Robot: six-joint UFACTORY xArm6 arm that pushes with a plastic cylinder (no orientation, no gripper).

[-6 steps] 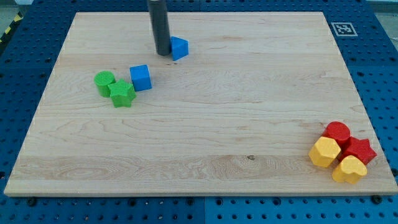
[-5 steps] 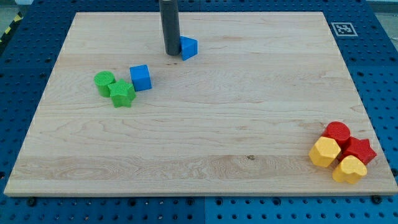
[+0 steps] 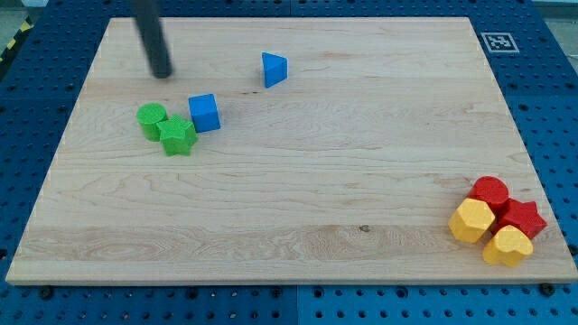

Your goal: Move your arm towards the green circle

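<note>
The green circle (image 3: 151,118) lies at the board's left, touching a green star (image 3: 178,136) at its lower right. My tip (image 3: 162,76) stands on the board just above the green circle, a short gap away, touching no block. A blue cube (image 3: 205,113) sits right of the green circle. A blue triangle (image 3: 274,69) lies further right, near the view's top.
At the board's lower right corner is a tight cluster: a red circle (image 3: 490,192), a red star (image 3: 523,218), a yellow hexagon (image 3: 472,220) and a yellow heart (image 3: 508,245). A fiducial marker (image 3: 496,41) is at the top right corner.
My tip has moved left from beside the blue triangle to a spot just above the green circle. The blue triangle was nudged slightly right earlier and now stands alone.
</note>
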